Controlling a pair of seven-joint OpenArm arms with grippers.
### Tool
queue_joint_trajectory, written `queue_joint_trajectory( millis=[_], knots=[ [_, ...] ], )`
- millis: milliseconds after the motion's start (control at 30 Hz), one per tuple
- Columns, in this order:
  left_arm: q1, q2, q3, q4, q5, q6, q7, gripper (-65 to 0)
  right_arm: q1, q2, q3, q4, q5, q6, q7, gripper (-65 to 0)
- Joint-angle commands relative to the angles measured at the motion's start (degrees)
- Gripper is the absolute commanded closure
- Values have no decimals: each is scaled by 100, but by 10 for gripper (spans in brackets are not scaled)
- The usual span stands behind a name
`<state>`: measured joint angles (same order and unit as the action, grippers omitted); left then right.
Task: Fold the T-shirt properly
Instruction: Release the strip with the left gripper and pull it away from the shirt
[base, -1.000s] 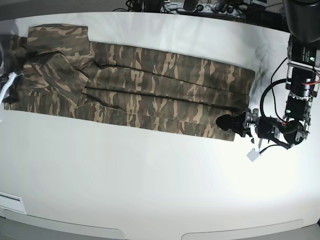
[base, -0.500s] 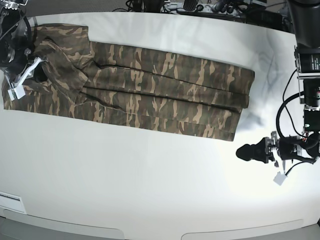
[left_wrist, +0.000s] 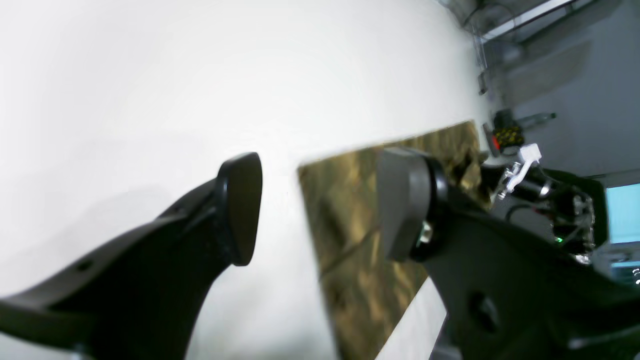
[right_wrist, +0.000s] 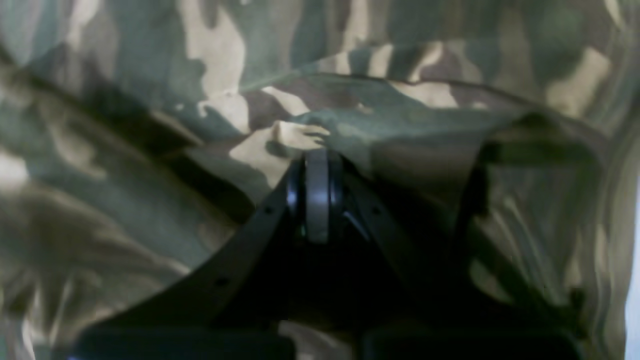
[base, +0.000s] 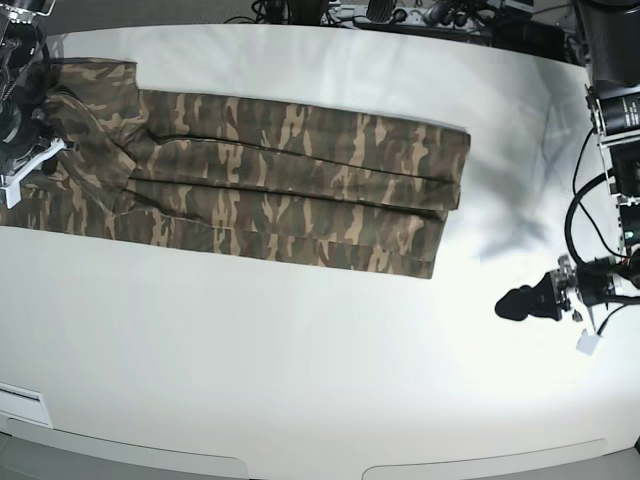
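Nearest, left gripper (base: 520, 304) hangs wide apart over bare white table (base: 300, 380), empty. Beyond, camouflage T-shirt (base: 290, 180) lies folded lengthwise into long strip; crosswise folds remain. Farthest, right gripper (right_wrist: 316, 165) pinches collar-end fabric.

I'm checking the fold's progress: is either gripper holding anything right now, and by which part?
The right gripper is shut on a bunched fold of the T-shirt at its end. The left gripper is open and empty.
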<state>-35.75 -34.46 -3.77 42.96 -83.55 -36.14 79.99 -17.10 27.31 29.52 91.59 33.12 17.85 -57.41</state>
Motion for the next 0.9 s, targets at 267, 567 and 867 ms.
queue_joint_trajectory(
  millis=[267,567,867],
  knots=[
    [761,-79,-33,66,-145,295,1,-383,282,98,52,361,-317,-205,-190,-55],
    [826,17,330,70,-145,315,1,-383,317,101,52,522,-299,-44,-168,-241],
    [437,0,1449,92,-145,319,1,-383,485,98,52,522,-317,-162,-199,-241]
  ],
)
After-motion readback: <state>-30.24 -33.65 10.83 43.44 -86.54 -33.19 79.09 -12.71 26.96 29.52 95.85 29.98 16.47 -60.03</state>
